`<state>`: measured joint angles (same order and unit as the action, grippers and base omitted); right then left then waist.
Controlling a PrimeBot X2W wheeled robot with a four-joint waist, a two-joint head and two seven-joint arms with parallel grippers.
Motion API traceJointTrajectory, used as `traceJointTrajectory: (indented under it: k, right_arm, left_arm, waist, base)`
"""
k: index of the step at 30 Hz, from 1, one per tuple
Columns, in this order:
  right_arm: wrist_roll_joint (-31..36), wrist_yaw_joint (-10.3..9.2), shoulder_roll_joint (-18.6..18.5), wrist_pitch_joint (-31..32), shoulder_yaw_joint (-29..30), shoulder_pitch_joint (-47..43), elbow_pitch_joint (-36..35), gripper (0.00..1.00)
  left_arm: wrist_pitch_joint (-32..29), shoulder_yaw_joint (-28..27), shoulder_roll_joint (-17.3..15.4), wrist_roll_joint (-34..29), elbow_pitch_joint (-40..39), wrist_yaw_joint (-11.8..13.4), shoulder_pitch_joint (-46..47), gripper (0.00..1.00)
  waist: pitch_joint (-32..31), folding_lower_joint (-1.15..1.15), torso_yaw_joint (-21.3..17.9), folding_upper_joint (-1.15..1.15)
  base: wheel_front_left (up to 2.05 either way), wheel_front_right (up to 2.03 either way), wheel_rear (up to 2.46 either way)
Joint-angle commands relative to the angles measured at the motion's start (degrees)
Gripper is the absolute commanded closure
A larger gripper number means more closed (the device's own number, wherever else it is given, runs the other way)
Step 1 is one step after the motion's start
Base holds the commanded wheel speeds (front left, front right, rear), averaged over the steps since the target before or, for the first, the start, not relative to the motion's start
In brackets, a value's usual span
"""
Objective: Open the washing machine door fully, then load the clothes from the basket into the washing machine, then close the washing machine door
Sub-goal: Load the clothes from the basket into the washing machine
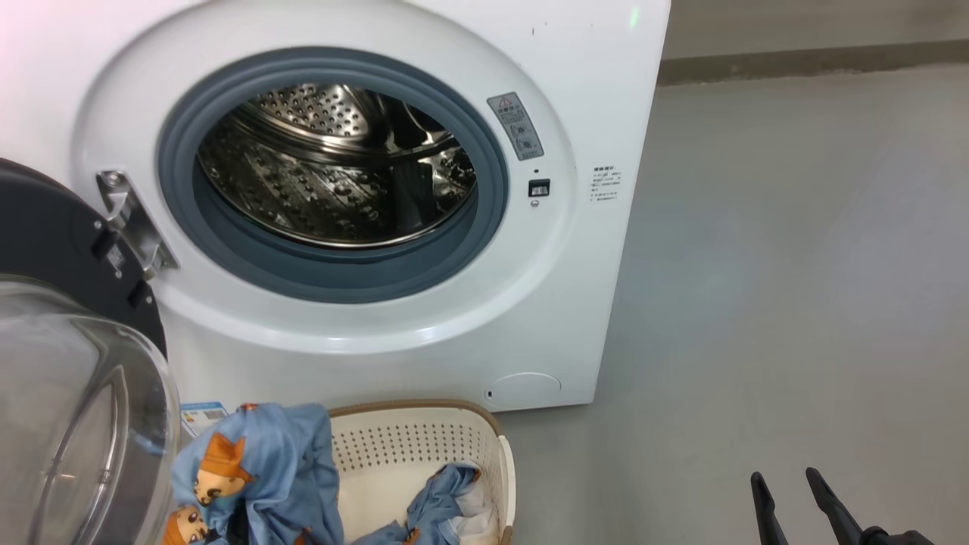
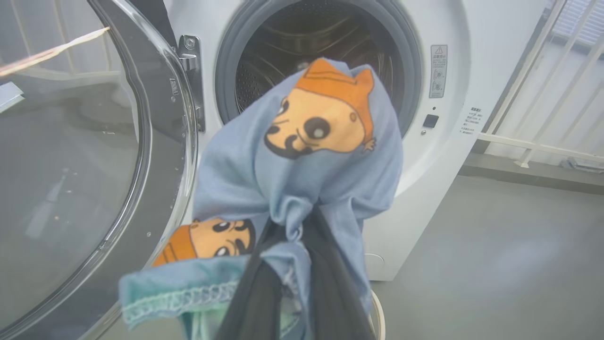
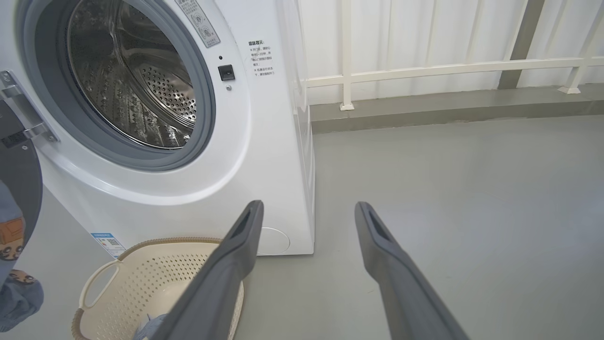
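Note:
The white washing machine [image 1: 590, 91] stands with its steel drum exposed. Its door [image 1: 68, 393] hangs swung out at the left, glass bowl toward me. My left gripper [image 2: 290, 245] is shut on a light blue garment [image 2: 325, 156] with orange cartoon prints, lifted above the basket and in front of the drum opening. In the head view that garment [image 1: 257, 469] hangs over the left end of the cream basket [image 1: 424, 446]. More blue and white clothes [image 1: 450, 503] lie inside the basket. My right gripper [image 3: 309, 215] is open over the floor, right of the basket.
Bare grey floor [image 1: 795, 265] stretches to the right of the machine. A white railing [image 3: 448, 68] and a low kerb run along the back wall. The door's metal hinge [image 1: 132, 223] sticks out at the left of the opening.

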<state>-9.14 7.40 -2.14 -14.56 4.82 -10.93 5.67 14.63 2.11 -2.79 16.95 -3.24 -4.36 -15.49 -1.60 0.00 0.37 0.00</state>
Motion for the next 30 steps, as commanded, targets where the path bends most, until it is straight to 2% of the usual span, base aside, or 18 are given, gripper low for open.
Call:
traceJointTrajectory:
  k: [1, 30]
  right_arm:
    - [0.81, 0.09, -0.74, -0.44, -0.78, 0.47, -0.98, 0.00]
    - [0.37, 0.09, -0.74, -0.44, -1.51, 0.67, -0.38, 0.00]
  left_arm:
    - [0.37, -1.43, -0.10, 0.00, -2.08, 0.47, 0.87, 1.00]
    - [0.37, -2.07, -0.10, 0.35, -2.39, 0.55, 0.81, 1.00]
  waist:
    - [-0.68, 0.00, 0.16, 0.00]
    - [-0.06, 0.00, -1.01, 0.00]
  base:
    - [0.00, 0.00, 0.00]
    - [0.00, 0.00, 0.00]
